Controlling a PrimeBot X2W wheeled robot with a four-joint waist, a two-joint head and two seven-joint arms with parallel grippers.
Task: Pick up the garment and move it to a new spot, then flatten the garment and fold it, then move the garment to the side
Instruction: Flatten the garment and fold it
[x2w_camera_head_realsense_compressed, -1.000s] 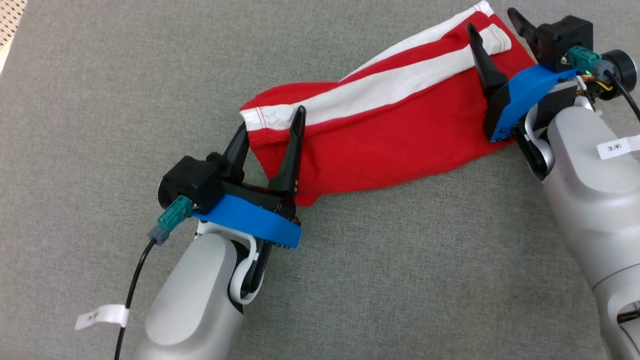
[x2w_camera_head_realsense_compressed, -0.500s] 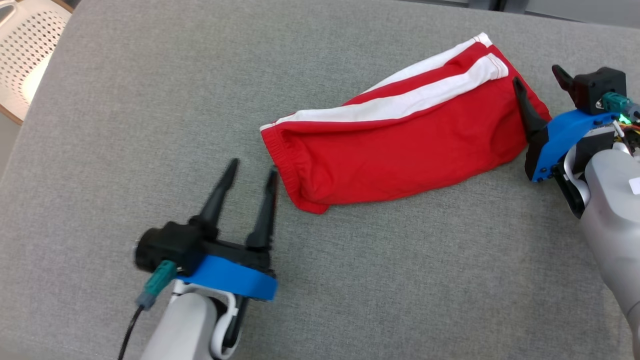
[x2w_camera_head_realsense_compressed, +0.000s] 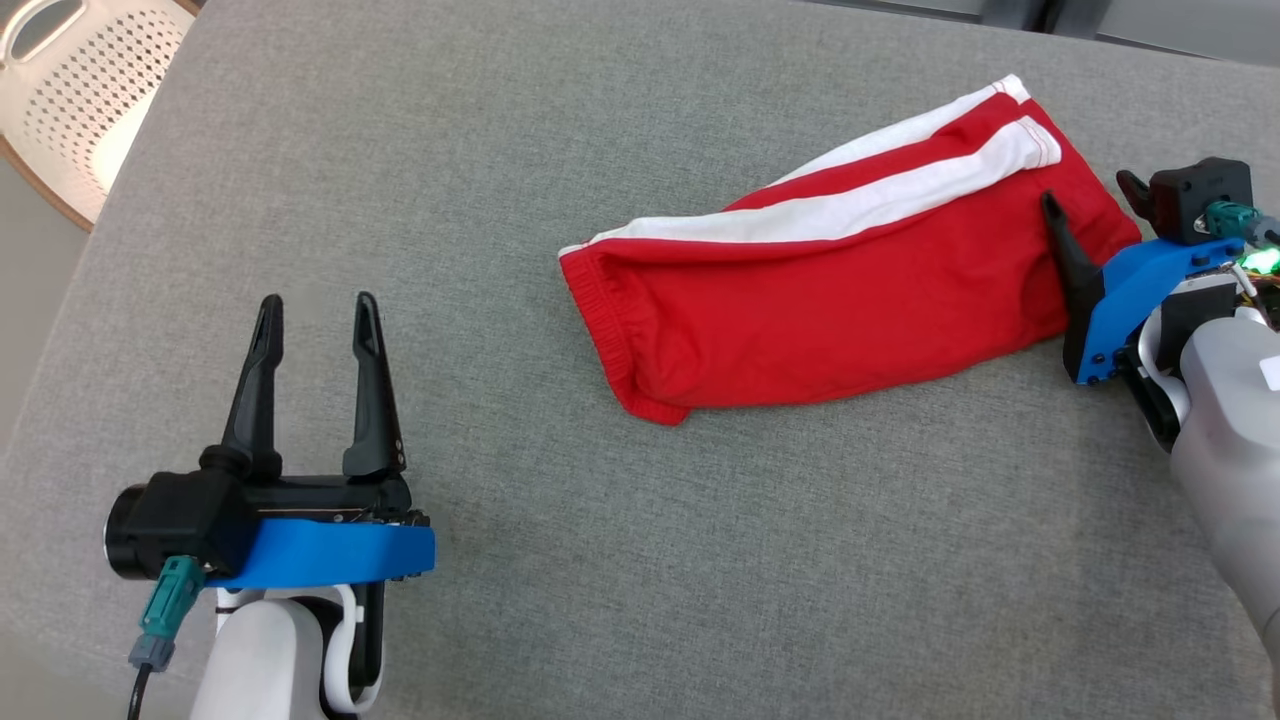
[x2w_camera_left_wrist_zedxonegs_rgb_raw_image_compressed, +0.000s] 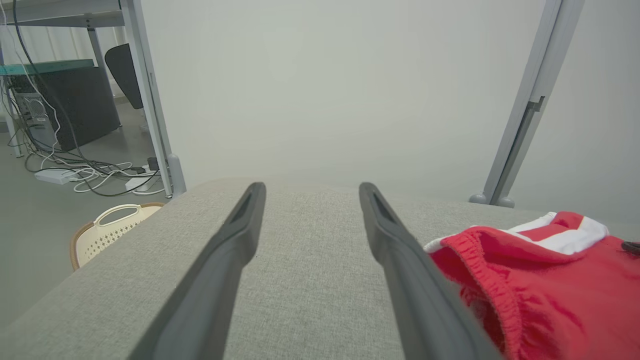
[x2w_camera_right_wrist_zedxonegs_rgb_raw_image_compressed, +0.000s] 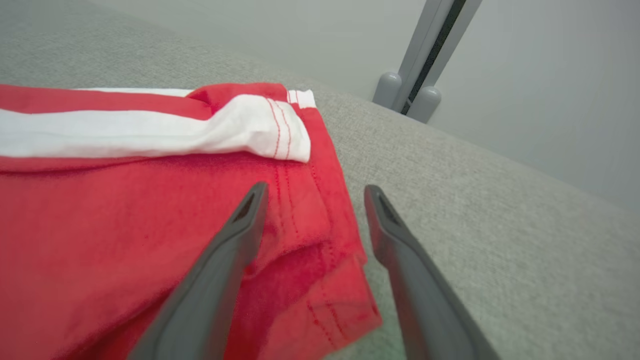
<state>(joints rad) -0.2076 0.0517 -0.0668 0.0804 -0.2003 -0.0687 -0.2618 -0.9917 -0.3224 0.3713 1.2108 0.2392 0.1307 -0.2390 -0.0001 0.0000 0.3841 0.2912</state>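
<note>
Folded red shorts lie upper right of frame. Left gripper, lower left: fingers spread, empty. Right gripper: fingers spread astride the hem edge. Grasping one layer only risks unfolding during transfer.

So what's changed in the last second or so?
The left end effector backed away from the waistband of the red shorts, toward the robot's left, and now sits clear of them. The right end effector drew back to the leg hem. Both stayed open and empty; the shorts still lie folded on the grey surface.
</note>
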